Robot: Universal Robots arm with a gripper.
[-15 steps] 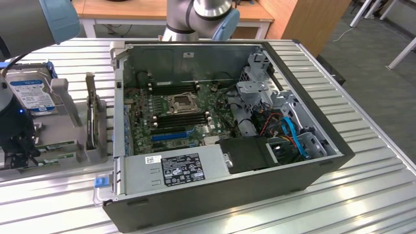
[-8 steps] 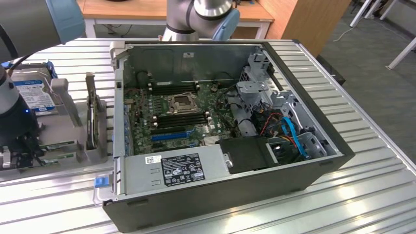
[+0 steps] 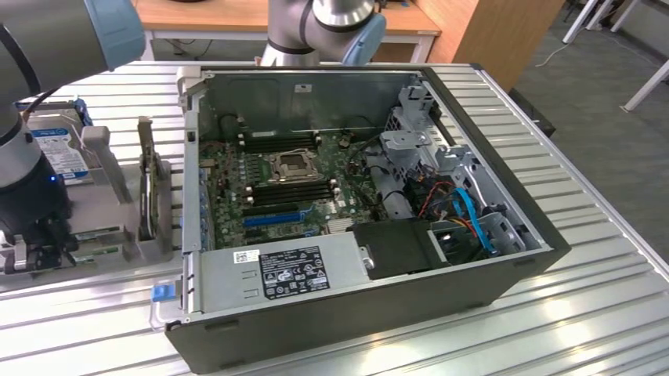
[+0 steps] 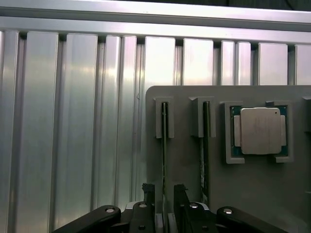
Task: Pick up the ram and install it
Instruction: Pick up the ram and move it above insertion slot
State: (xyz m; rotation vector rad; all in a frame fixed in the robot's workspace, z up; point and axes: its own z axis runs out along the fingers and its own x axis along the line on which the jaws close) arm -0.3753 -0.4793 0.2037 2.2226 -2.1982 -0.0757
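Two rams stand on edge in slots of a grey holder block; each is a thin green stick seen from above. My gripper is lowered over the one ram, one black finger on each side of it with a small gap at both faces, so it is open. The second ram stands in the neighbouring slot. In the exterior view the gripper hangs low over the holder block at the exterior view's left, beside the open computer case. The long black memory slots lie on the motherboard.
A processor chip sits in a pocket of the block beside the rams. A hard drive and an upright card stand near the block. The case's power supply and the drive cage surround the motherboard, and the blue slot is on it. Everything rests on a ribbed metal table.
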